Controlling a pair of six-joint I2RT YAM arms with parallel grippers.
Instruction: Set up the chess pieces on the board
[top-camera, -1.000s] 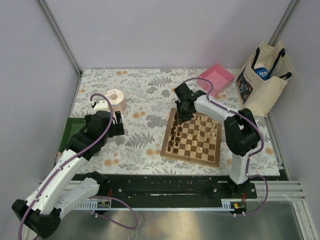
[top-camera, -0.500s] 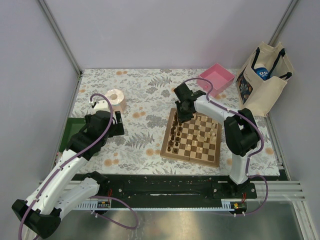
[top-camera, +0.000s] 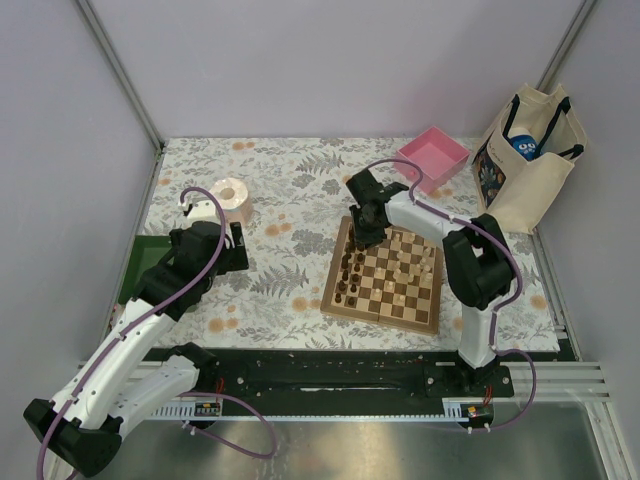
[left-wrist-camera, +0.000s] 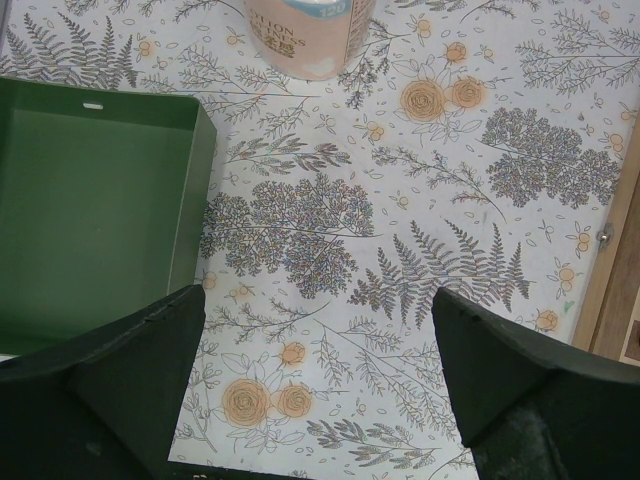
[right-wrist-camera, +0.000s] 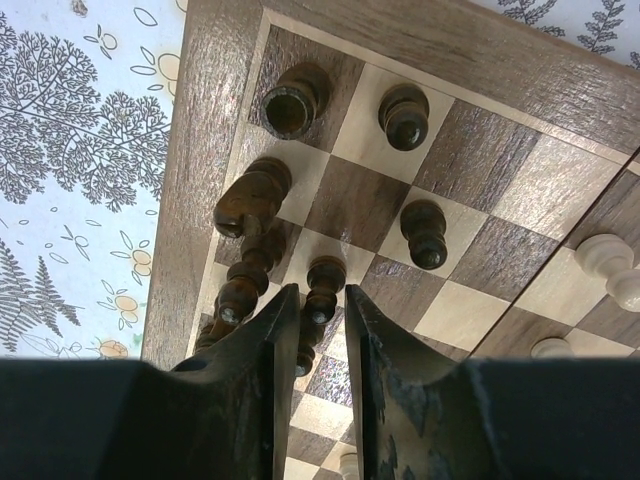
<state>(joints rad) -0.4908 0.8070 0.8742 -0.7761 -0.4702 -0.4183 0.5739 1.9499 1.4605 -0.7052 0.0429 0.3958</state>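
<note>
The board (top-camera: 380, 312) lies right of the table's centre, with dark chess pieces (top-camera: 348, 275) along its left columns and pale ones (top-camera: 420, 265) on its right side. My right gripper (top-camera: 362, 237) hangs over the board's far left corner. In the right wrist view its tips (right-wrist-camera: 320, 292) straddle a dark pawn (right-wrist-camera: 324, 280) that stands on a light square, the jaws a sliver wider than the pawn. A rook (right-wrist-camera: 292, 100), a knight (right-wrist-camera: 250, 198) and two more pawns stand beyond it. My left gripper (left-wrist-camera: 318, 310) is open over bare cloth, far left of the board.
A green tray (left-wrist-camera: 90, 220) lies at the table's left edge below my left gripper. A pink roll (top-camera: 232, 198) stands behind it. A pink tray (top-camera: 435, 157) and a tote bag (top-camera: 525, 160) sit at the back right. Flowered cloth covers the table.
The right gripper's jaws have parted slightly around the dark pawn, and the arm has shifted a little. The left arm has not moved.
</note>
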